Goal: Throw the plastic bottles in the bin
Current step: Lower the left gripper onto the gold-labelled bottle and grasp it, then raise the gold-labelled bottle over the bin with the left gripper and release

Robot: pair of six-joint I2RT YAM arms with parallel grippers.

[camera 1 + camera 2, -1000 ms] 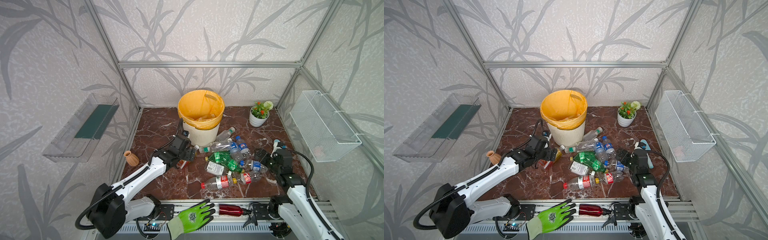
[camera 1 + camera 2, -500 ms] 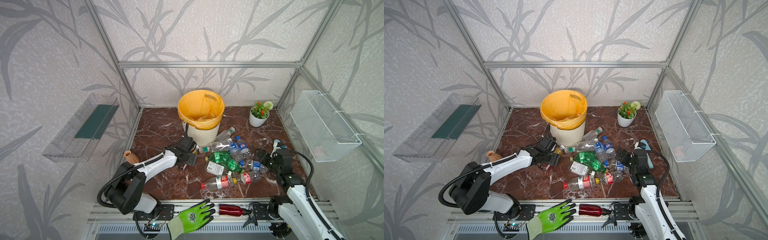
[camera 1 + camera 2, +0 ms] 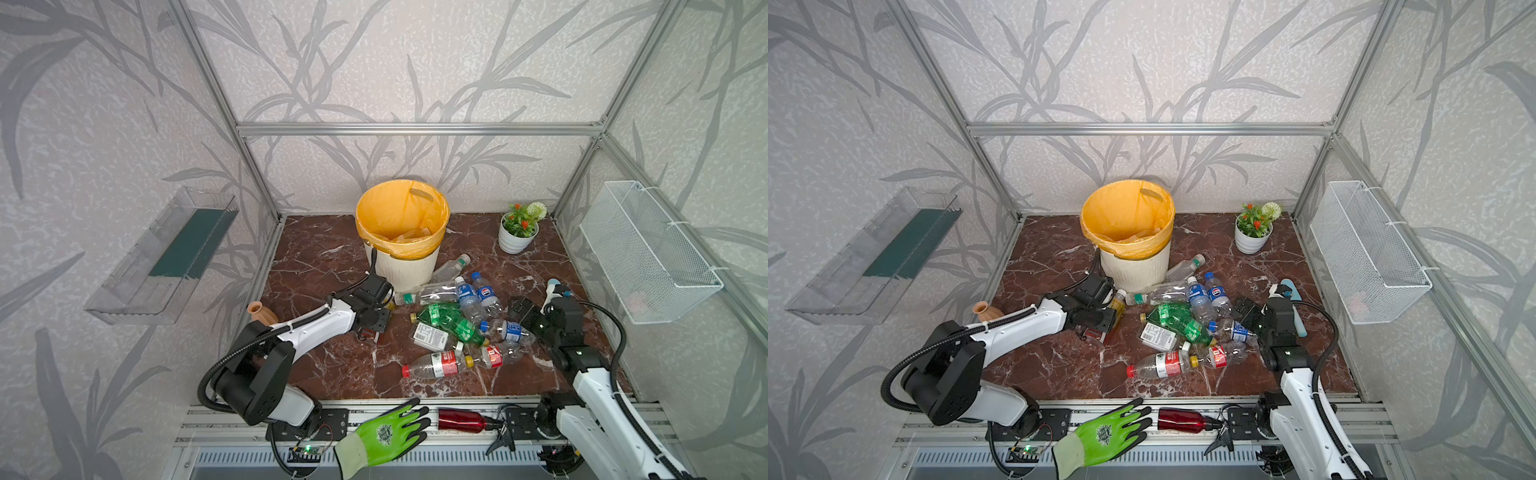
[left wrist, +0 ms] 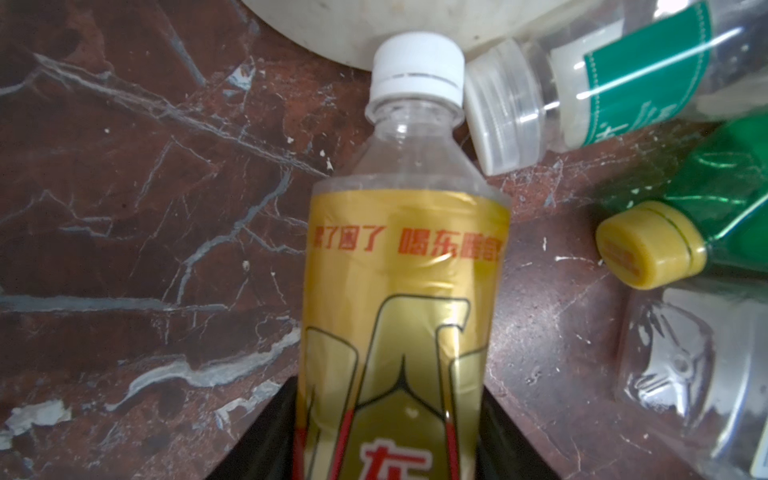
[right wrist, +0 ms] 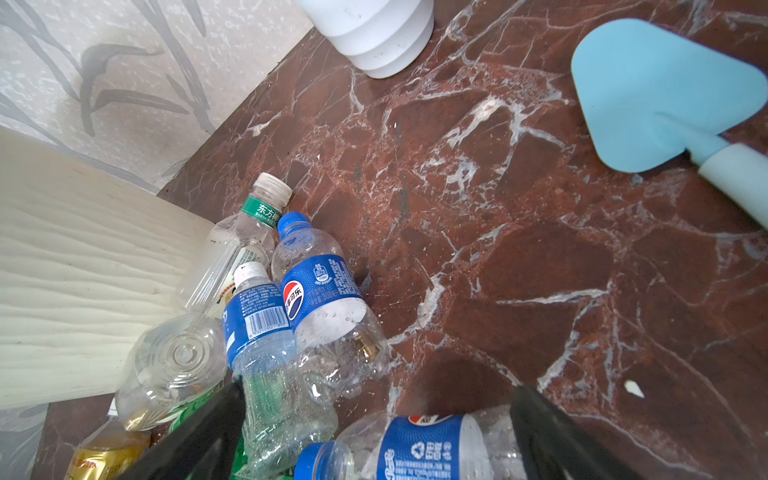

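The bin (image 3: 411, 272), cream and ribbed with a yellow bag, stands at the back middle in both top views, also (image 3: 1136, 272). Several plastic bottles lie in a pile in front of it, among them a green one (image 3: 449, 320) and a red-labelled one (image 3: 440, 365). My left gripper (image 3: 1105, 320) is low beside the bin's base. In the left wrist view the left gripper (image 4: 390, 395) is part open around a gold-labelled bottle (image 4: 399, 291) whose white cap points at the bin. My right gripper (image 5: 378, 399), also (image 3: 524, 316), stands open over a blue-labelled bottle (image 5: 419, 449) at the pile's right edge.
A white flowerpot (image 3: 515, 239) stands at the back right and a terracotta vase (image 3: 259, 311) at the left. A light blue scoop (image 5: 656, 91) lies beside my right gripper. A green glove (image 3: 386, 432) and a red metal bottle (image 3: 461, 419) rest on the front rail.
My left arm has lowered almost straight down beside the bin, and its jaws have partly closed around the gold-labelled bottle. The right arm has not moved.
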